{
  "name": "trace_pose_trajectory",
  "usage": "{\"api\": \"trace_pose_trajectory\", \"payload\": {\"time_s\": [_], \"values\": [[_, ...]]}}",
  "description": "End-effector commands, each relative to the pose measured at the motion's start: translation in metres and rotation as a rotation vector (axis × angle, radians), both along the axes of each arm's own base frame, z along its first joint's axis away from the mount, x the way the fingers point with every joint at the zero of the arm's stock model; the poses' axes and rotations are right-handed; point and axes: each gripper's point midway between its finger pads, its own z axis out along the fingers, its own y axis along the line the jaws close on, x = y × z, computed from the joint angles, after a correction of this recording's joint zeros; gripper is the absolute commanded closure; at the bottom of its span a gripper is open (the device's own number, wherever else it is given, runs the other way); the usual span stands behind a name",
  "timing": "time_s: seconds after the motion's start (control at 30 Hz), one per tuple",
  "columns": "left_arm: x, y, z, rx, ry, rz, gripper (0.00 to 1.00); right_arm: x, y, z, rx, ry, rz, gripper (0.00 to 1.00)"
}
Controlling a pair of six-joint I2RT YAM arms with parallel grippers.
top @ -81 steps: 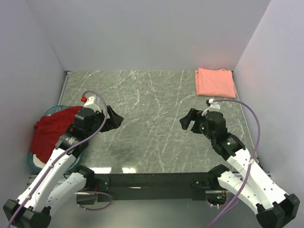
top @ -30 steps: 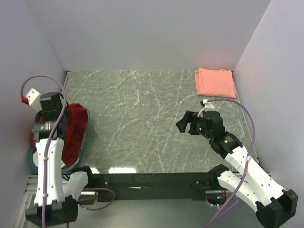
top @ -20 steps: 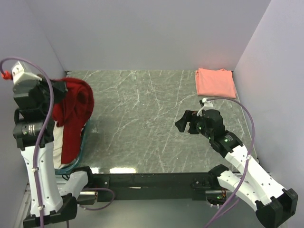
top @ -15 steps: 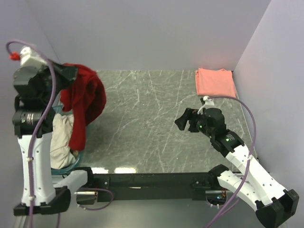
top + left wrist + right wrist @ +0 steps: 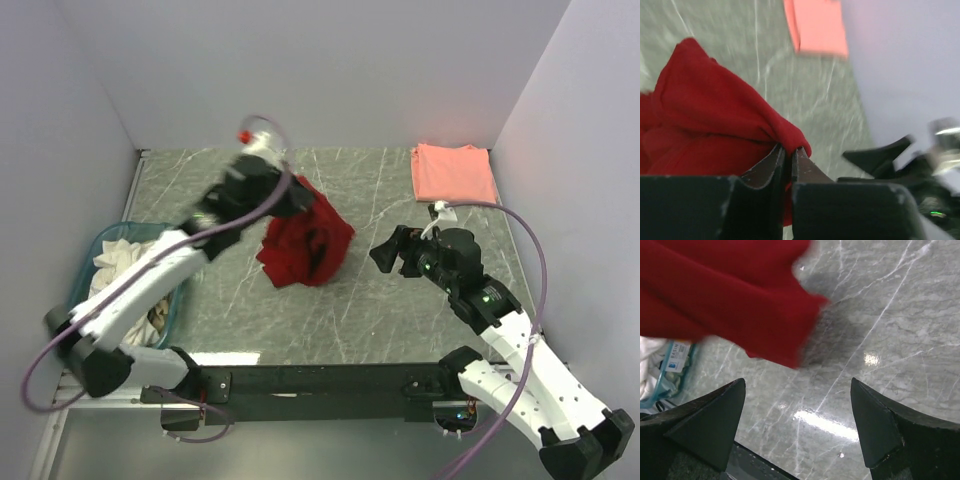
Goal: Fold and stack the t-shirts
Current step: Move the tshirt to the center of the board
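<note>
The deep red t-shirt point(image 5: 305, 240) hangs bunched over the middle of the table, its lower end down near the surface. My left gripper point(image 5: 290, 200) is shut on a fold at its top. In the left wrist view the fingers point(image 5: 788, 150) pinch the red cloth point(image 5: 715, 125). The salmon-pink t-shirt point(image 5: 453, 173) lies folded at the back right corner, also seen in the left wrist view point(image 5: 817, 27). My right gripper point(image 5: 385, 255) stands open just right of the red shirt. Its wrist view shows the empty gripper point(image 5: 797, 385) with blurred red cloth point(image 5: 735, 295) above.
A teal basket point(image 5: 95, 250) with pale cloth point(image 5: 115, 258) in it sits at the table's left edge, its corner also in the right wrist view point(image 5: 670, 360). Grey walls close off the table on three sides.
My left arm has swung from above the basket to the table's middle, carrying the red t-shirt out with it. The right arm has hardly moved.
</note>
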Motion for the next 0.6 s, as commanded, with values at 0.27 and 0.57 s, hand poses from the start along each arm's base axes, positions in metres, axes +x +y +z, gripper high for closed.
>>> {"api": "trace_pose_trajectory", "payload": {"time_s": [0.27,0.57], "values": [[-0.026,-0.137,-0.121,0.058,0.183,-0.269,0.36,-0.014,-0.003,-0.004,0.047,-0.006,-0.004,0.11],[0.006,-0.024,-0.132,0.021,0.250,0.038,0.25,-0.015,0.027,-0.025,0.072,0.053,0.117,0.19]]}}
